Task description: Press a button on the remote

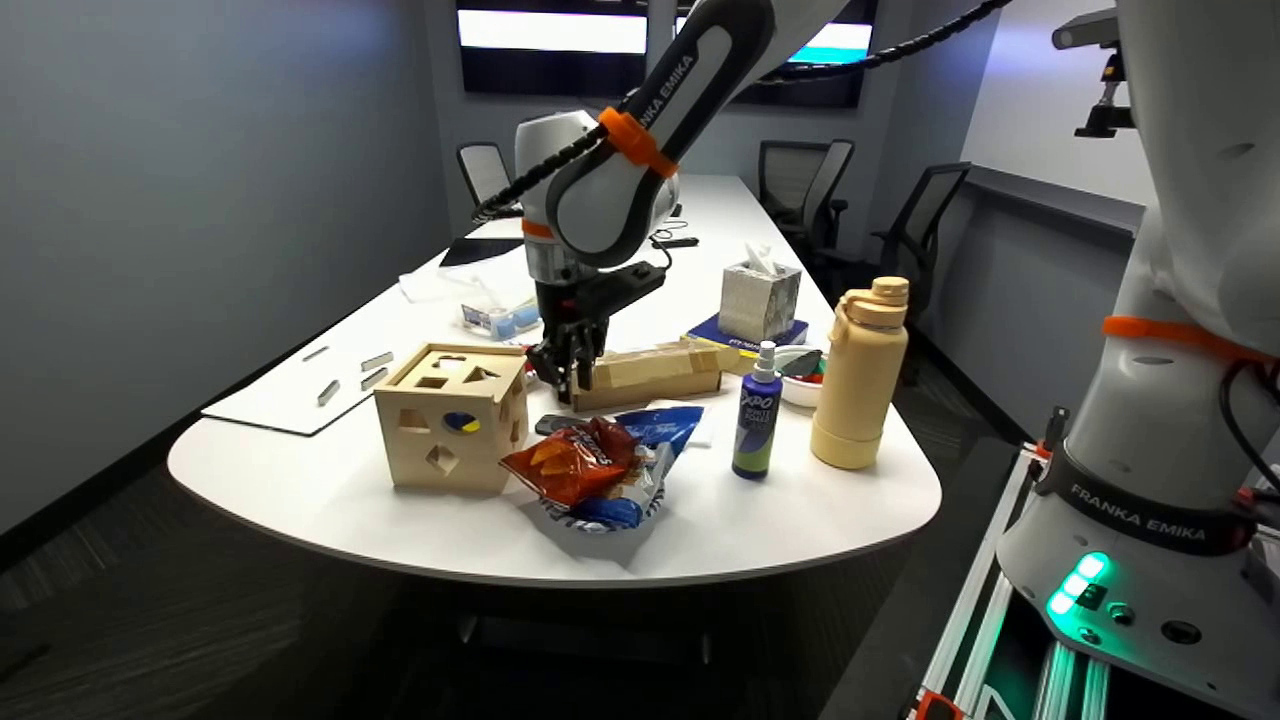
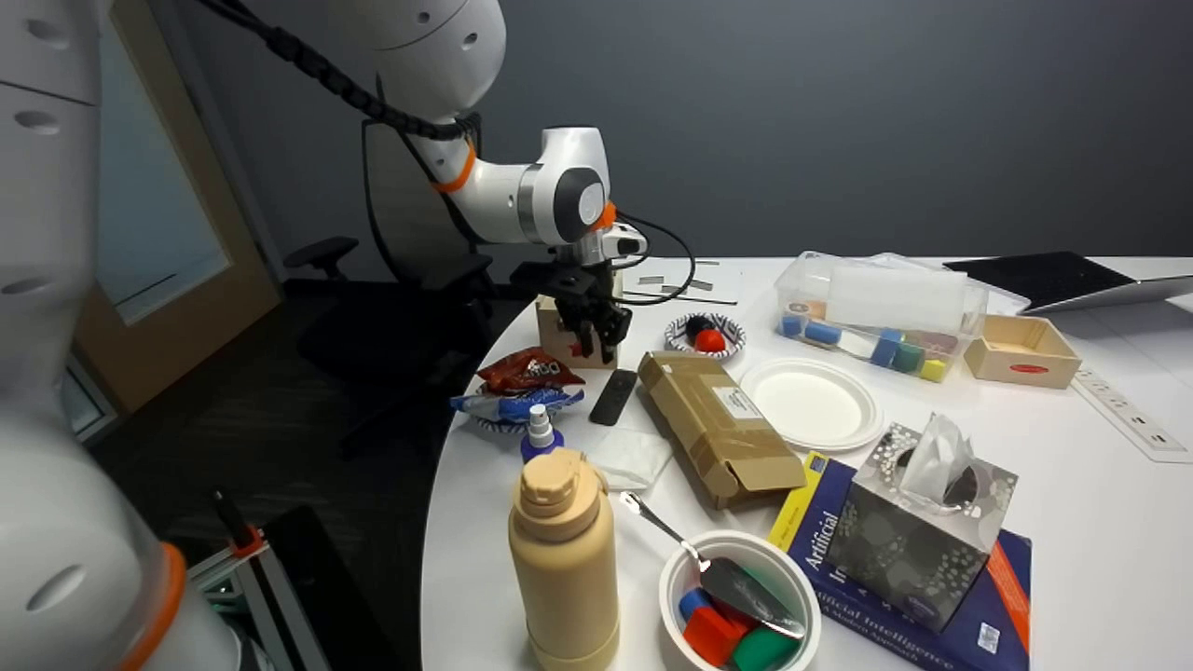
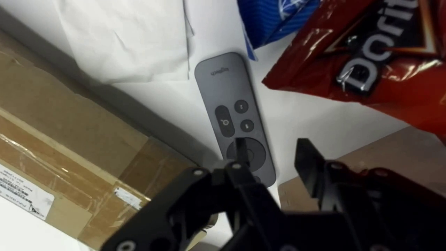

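A dark grey remote (image 3: 223,90) lies flat on the white table, button side up. It also shows in both exterior views, partly hidden behind the snack bags (image 1: 557,424) and in full on the table (image 2: 613,397). My gripper (image 3: 272,150) is open with nothing between its fingers. In the wrist view one finger overlaps the remote's round pad, and the other finger is past the remote's side edge. The lower end of the remote is partly covered by the gripper. In the exterior views the gripper (image 1: 565,385) (image 2: 598,349) hangs above the table, near the wooden-cube end of the remote.
A cardboard box (image 2: 708,410) lies along one side of the remote. A red Doritos bag (image 3: 366,62) and a blue bag (image 1: 665,425) lie on the other side. A wooden shape cube (image 1: 450,430) stands close by the gripper. A white napkin (image 2: 631,458) lies by the remote's far end.
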`<state>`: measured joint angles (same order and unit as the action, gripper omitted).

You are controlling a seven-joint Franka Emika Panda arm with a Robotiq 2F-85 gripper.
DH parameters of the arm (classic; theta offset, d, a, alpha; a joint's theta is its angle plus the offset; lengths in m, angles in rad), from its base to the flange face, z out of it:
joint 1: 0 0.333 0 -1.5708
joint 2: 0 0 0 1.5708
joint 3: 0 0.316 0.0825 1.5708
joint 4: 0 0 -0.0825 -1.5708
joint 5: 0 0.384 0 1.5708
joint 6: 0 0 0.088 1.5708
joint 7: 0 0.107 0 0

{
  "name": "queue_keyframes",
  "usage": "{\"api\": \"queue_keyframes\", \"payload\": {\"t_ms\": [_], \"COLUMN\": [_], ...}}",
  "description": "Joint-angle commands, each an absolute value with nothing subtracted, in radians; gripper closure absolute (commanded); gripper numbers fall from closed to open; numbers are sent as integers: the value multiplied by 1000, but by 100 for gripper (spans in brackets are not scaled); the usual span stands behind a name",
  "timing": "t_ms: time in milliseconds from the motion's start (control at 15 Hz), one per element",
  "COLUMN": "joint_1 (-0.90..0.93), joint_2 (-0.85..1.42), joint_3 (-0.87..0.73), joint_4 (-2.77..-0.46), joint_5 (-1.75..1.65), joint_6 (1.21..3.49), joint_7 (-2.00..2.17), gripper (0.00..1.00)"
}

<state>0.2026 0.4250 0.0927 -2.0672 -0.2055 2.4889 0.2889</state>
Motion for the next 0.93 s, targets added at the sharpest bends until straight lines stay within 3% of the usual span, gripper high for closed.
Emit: {"api": "queue_keyframes", "payload": {"t_ms": [0, 133, 867], "joint_1": [212, 213, 155], "joint_2": [447, 460, 547], "joint_3": [76, 73, 114], "joint_4": [-2046, -2032, -1967], "joint_5": [-185, -184, -107], "joint_6": [2519, 2512, 2561], "joint_7": [272, 267, 63], "gripper": [88, 99, 100]}}
